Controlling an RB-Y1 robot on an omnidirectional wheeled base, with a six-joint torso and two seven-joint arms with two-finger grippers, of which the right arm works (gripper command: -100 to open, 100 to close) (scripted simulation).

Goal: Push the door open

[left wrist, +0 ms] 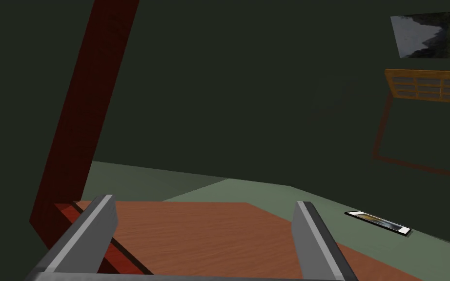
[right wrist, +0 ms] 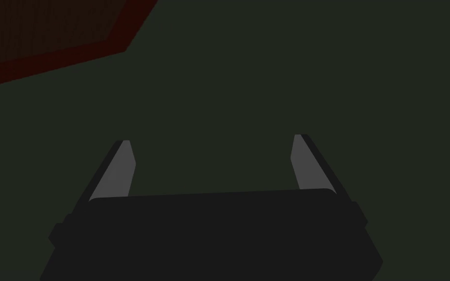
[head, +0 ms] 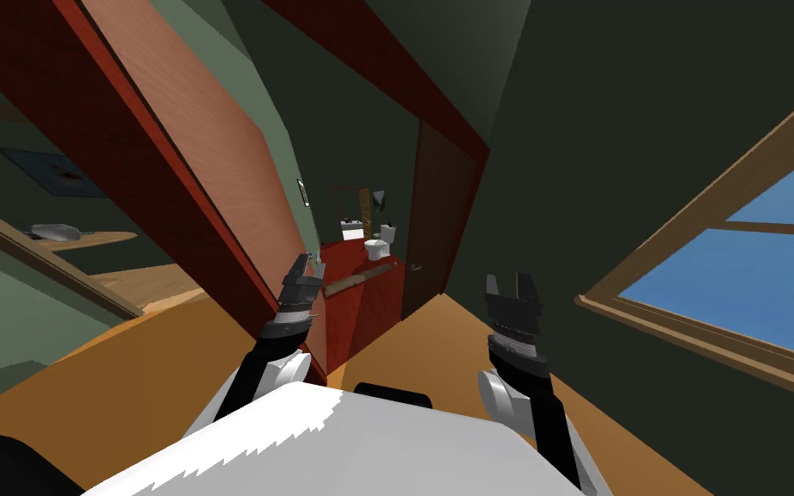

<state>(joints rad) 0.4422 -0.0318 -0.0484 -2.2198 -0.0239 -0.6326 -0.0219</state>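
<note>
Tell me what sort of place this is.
Probably a hallway in a house, leading to a bathroom: a reddish wooden door stands ajar by my left hand, a white toilet shows farther in, and a wood-framed window is on the right wall.

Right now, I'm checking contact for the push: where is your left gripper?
Head view: my left gripper is left of centre, fingers open, close by the edge of the reddish-brown door, with the right gripper off to its right.
</note>
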